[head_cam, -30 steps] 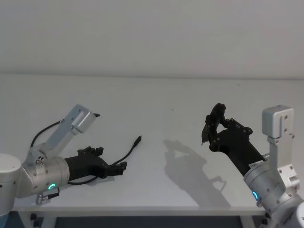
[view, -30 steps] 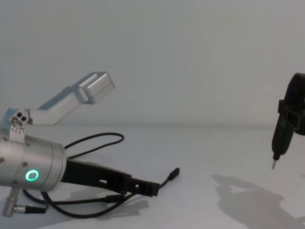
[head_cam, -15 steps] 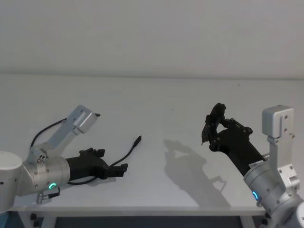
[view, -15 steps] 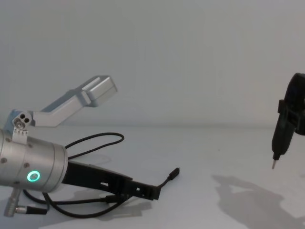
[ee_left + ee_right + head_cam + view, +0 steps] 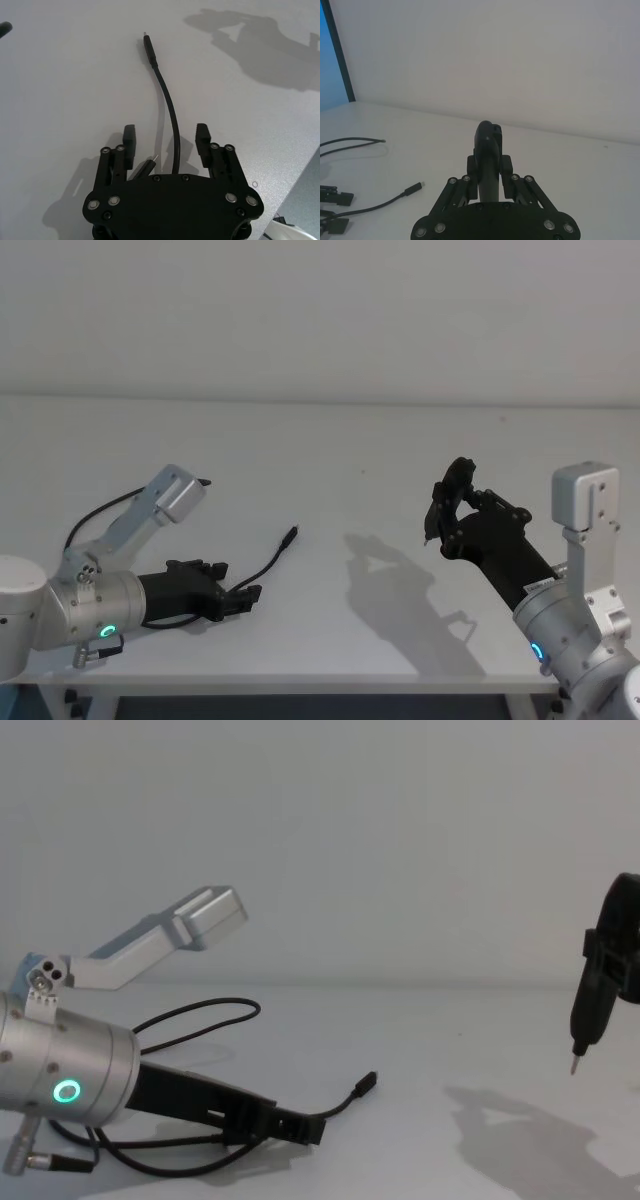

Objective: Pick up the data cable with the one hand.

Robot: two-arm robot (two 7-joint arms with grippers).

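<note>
- The white table carries everything; its near edge runs across the bottom of the head view.
- The left gripper lies low over the table's left near part, its two flat black fingers spread apart. Whether the fingers touch the tabletop cannot be told.
- Its silver wrist cylinder, with a glowing green ring, blocks the chest view's lower left and hides part of the cord behind it.
- The right gripper hangs above the table's right side, well apart from the cord. Its fingers are pressed against a black pen-like tool that points down, clear of the surface.
- The data cable lies on the table in loose loops on the left. One strand runs straight between the left gripper's spread fingers, and neither finger grips it. Where it passes under the gripper body it is hidden.
- Another loop arcs behind the left arm, partly covered by it in the head view.
- The far plug lies flat on the table ahead of the fingertips.
- A second plug peeks out under the gripper body beside one finger, mostly hidden.
</note>
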